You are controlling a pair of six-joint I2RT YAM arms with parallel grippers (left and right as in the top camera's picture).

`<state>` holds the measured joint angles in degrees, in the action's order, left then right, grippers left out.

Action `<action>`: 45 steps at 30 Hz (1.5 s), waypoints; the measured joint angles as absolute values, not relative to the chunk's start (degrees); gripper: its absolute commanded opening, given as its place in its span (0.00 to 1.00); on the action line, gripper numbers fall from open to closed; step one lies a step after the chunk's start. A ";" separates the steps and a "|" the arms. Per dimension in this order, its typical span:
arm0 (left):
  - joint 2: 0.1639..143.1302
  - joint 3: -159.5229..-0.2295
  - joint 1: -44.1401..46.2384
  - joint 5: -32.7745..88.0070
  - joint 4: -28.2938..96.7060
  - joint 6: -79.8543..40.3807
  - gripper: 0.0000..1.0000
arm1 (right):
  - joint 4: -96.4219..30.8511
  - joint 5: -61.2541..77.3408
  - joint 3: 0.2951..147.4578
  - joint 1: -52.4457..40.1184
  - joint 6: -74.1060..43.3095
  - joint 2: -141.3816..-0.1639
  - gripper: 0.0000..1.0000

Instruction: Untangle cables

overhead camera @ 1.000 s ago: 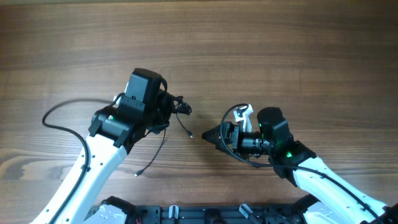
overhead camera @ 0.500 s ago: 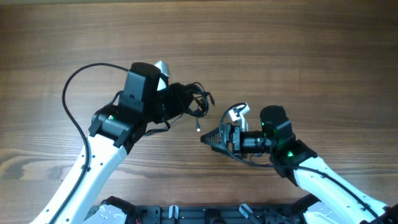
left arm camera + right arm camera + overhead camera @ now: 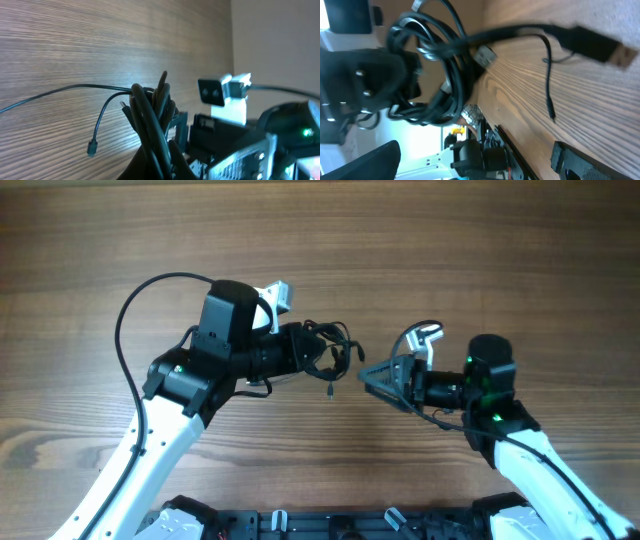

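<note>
1. Note the left gripper [image 3: 300,352], clamped tight on the cables [image 3: 330,352] and pointing toward the right arm.
2. Confirm in the left wrist view: left gripper [image 3: 155,157] closed around the base of the cables [image 3: 150,112], bunched into a dark upright knot above the fingers.
3. Locate the cables held up over the wooden table [image 3: 450,240], near the middle of the overhead view, between the two grippers.
4. Trace two thin strands out of the knot: one curving down to a small plug [image 3: 91,147] hanging free, the other running off the left edge of the left wrist view.
5. Find the same small plug [image 3: 328,392] just below the knot in the overhead view.
6. Note the right gripper [image 3: 366,374], aimed at the knot, near it but apart. Rolled on its side; spread wide open.
7. Check the right wrist view: cables [image 3: 440,75] as a looped coil, with a larger plug [image 3: 597,47], silvery at the tip, jutting out across the wood grain.
8. Further out, observe the thick black arm wire [image 3: 125,330] arching over the table from the left arm, and a white wrist camera [image 3: 425,338] on the right arm.
</note>
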<state>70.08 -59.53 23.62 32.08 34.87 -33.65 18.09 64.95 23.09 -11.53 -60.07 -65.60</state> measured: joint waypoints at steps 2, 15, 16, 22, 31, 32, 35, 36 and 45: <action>70.08 -59.53 23.62 33.28 34.87 -32.12 0.04 | 18.15 65.23 23.09 -11.18 -59.92 -61.93 0.99; 70.08 -59.53 24.77 37.45 34.68 -26.46 0.04 | -9.76 56.14 23.68 -11.14 -54.85 -45.95 1.00; 70.08 -59.53 25.19 38.13 34.68 -25.30 0.04 | -12.05 54.72 23.68 -11.14 -54.52 -45.93 1.00; 70.08 -59.53 25.93 40.03 34.35 -20.62 0.04 | -16.75 50.06 23.66 -11.14 -56.69 -45.87 1.00; 70.08 -59.53 25.93 42.89 33.39 -19.64 0.04 | -15.14 49.76 23.66 -11.14 -61.54 -46.19 0.99; 70.08 -59.53 25.93 43.13 33.39 -19.57 0.04 | -14.94 50.26 23.66 -11.14 -59.64 -46.26 1.00; 70.08 -59.53 25.93 43.53 33.36 -19.35 0.04 | -14.74 52.29 23.66 -11.14 -53.80 -46.28 1.00; 70.08 -59.53 25.93 43.64 33.39 -19.14 0.04 | -14.52 52.82 23.66 -11.14 -51.51 -46.28 1.00; 70.08 -59.55 25.93 46.41 39.09 -14.02 0.04 | -2.26 54.41 23.62 -11.14 -36.07 -46.78 1.00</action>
